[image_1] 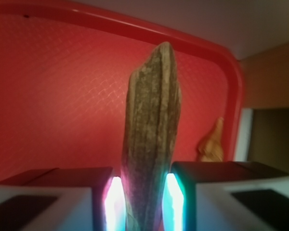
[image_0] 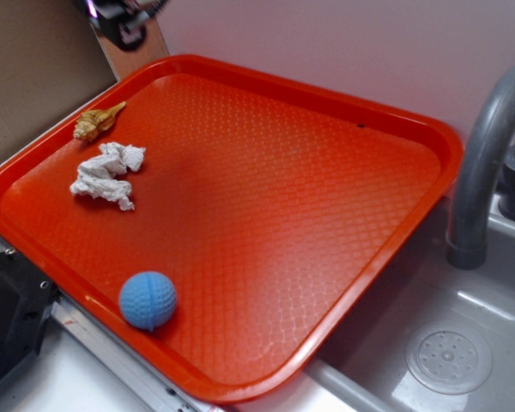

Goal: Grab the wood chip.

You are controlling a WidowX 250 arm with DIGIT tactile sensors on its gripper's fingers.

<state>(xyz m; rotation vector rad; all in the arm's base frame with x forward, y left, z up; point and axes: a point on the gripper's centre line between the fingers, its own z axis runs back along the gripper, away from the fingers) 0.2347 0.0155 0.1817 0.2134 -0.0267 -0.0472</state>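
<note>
- Fingers (image_1: pixel 171 202) first, since that's what sits closest in the wrist view: the gripper (image_1: pixel 143 204) is pinched onto the wood chip (image_1: pixel 151 139), one glowing pad on each side of its lower end, no gap showing.
- So the chip is up in the jaws, off the tray, its pointed tip sticking well out past the pads. Looks like the grab itself is basically done.
- My worry is that long overhang. Only the bottom bit is clamped, so a quick swing could lever the sliver and let it pivot or slide out.
- It's thin, rough wood too, so I'd guess squeezing harder might crack it along the grain.
- Behind it, the seashell (image_1: pixel 212 142) sits near the red rim of the tray (image_1: pixel 233 96). Dropping low again could poke the tip into the shell or the lip.
- In the exterior view only a scrap of the arm shows at the top edge, the chip isn't visible there, so I can't judge height.
- Further out, the tissue (image_0: pixel 108 174) and blue ball (image_0: pixel 148 299) lie well apart from all this, no real risk.
</note>
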